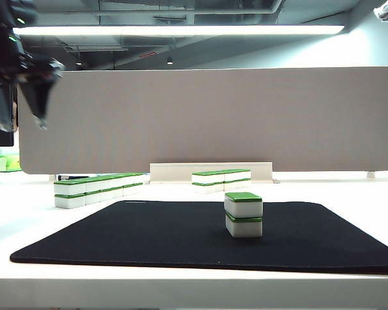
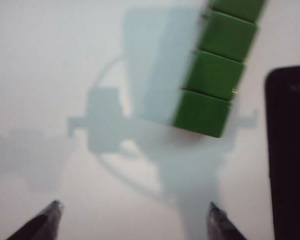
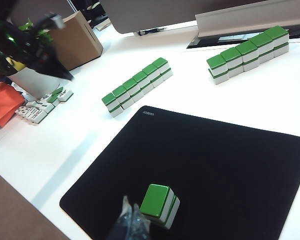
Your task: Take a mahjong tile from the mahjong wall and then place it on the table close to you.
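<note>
The mahjong wall, a row of white tiles with green tops stacked two high, stands on the white table left of the black mat. My left gripper hangs open high above the table, left of the wall. In the left wrist view the wall's green tops lie ahead of the empty left gripper, well apart from it. In the right wrist view the wall shows whole. My right gripper is shut on nothing, seen beside a two-tile stack on the mat.
A shorter tile row stands behind the mat. The two-tile stack sits on the mat's middle. A grey partition closes the back. A cardboard box, loose face-up tiles and an orange cloth lie off to the wall's far side.
</note>
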